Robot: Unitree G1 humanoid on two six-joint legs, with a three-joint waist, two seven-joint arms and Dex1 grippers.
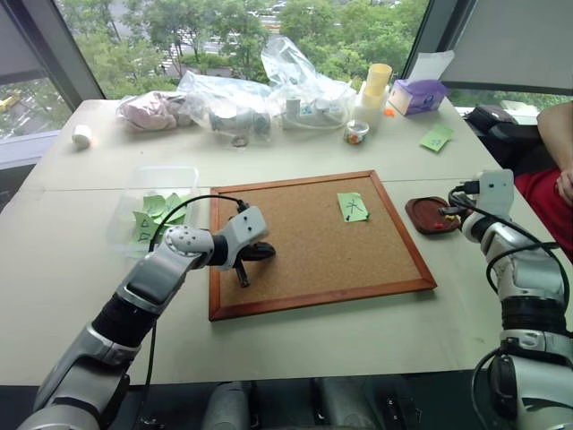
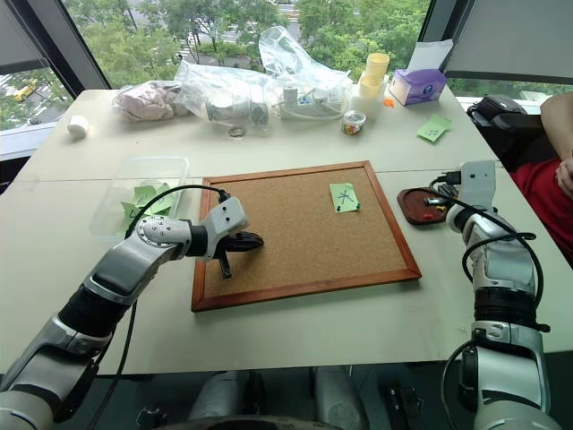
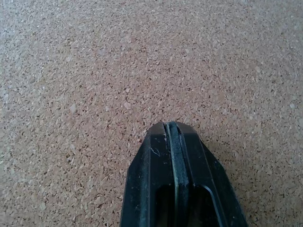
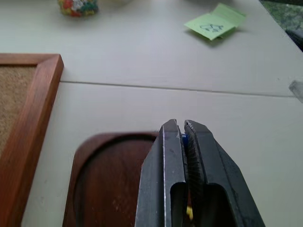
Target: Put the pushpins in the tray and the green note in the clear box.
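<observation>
1. Left eye view: the cork board [image 1: 313, 242], wood-framed, lies flat at the middle of the table [image 1: 81, 278].
2. The green note [image 1: 353, 207], marked with a bold black cross, lies on the cork near the board's far right corner, well apart from either gripper.
3. The left gripper [image 1: 260, 253] rests over the near left part of the board. In the left wrist view its fingers [image 3: 177, 179] are pressed together with nothing between them, tips just above bare cork.
4. The clear box [image 1: 152, 210] stands on the table just beside the board's left edge. Several green paper notes lie inside it.
5. The tray [image 1: 430, 215], dark reddish-brown and oval, sits on the table just off the board's right edge. Small items, one red, lie inside it; whether they are pushpins cannot be told from this view.
6. The right gripper [image 4: 183, 126] hangs over the tray's right side. Right wrist view: the jaws are nearly closed, with a small blue object pinched between the tips and a speck of yellow lower in the gap. It appears to be a pushpin [image 4: 183, 138], though its shape is mostly hidden.
7. A second green note with faint writing [image 4: 214, 21] lies farther back on the table, beyond the tray.
8. Clear plastic bags [image 1: 269, 94] are piled along the table's far edge.
</observation>
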